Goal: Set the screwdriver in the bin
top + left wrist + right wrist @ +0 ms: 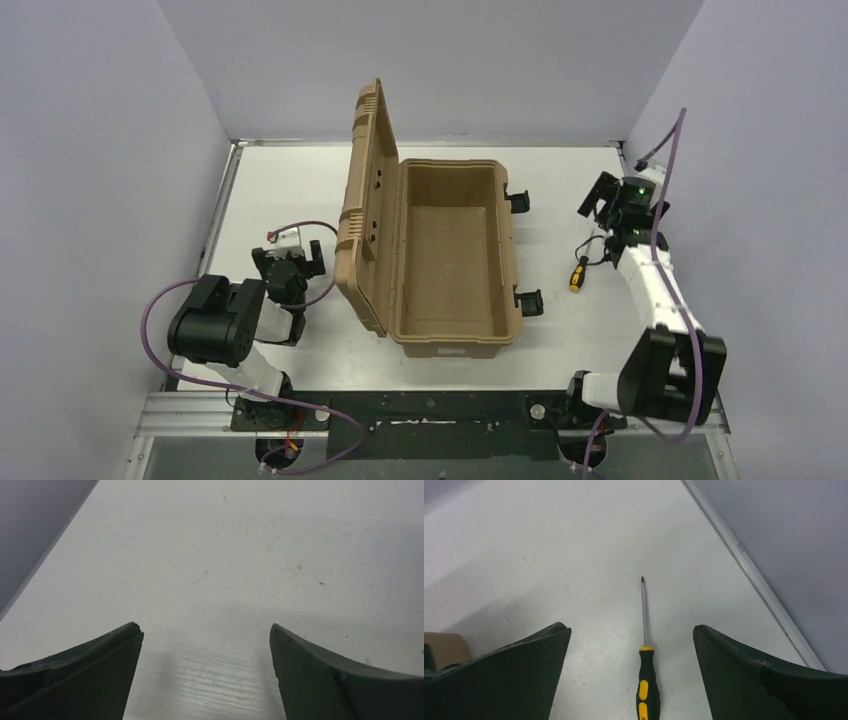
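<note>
Overhead: the screwdriver (578, 272) lies on the desk (290, 190) right of the open bin (450, 345), nearest the right hand (603, 203). Left wrist: left hand (206, 630) wide, empty. Right wrist: fingers (524, 670) spread wide, screwdriver between them, shaft pointing away.

White table (290, 190): open bin (440, 335), screwdriver (577, 274) just right.
</note>
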Robot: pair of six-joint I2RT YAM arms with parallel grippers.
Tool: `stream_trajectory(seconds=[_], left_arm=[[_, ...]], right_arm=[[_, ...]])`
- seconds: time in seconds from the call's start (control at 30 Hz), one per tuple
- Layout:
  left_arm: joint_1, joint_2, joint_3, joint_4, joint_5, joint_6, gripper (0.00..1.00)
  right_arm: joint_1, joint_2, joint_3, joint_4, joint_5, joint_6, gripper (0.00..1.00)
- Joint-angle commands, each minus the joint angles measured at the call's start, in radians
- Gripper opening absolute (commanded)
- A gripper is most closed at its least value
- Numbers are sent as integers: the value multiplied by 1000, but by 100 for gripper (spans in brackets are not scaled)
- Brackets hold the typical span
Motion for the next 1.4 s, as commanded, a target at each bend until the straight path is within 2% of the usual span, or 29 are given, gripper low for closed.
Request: stream_trajectory(seconds=[0.0,0.13,0.3,0.47,0.6,0.77,0.9,1.0,1.1,1.23,1.37], left_arm=[[1,-7,24,38,6,-6,97],[1,-8,24,36,6,-7,97],[3,-7,26,39,9,-7,97],[5,-7,26,36,10,-7,97],[4,-7,26,37,10,-7,97],[4,-5,26,39,11,-4,97],[5,-3,25,41,9,-3,97],[6,-1,25,42,9,0,97],[5,-2,26,42,11,1,97],[5,-2,26,43,9,0,97],[4,-1,24,45,8,3,97]], right_arm=[[-2,222,120,-320,-59,7,100],[-2,394,178,-405,-96,6,90],[-2,462,151,-384,-127,13,79],[-2,509,128,-360,-131,7,43],[-4,515,155,-377,-157,-11,0],[1,439,290,-457,-160,-7,0],[72,379,480,-561,-121,-2,0],[177,369,668,-657,-62,14,0],[305,360,823,-683,-105,72,0],[544,362,876,-615,-110,127,0],[694,399,795,-542,-131,165,0]])
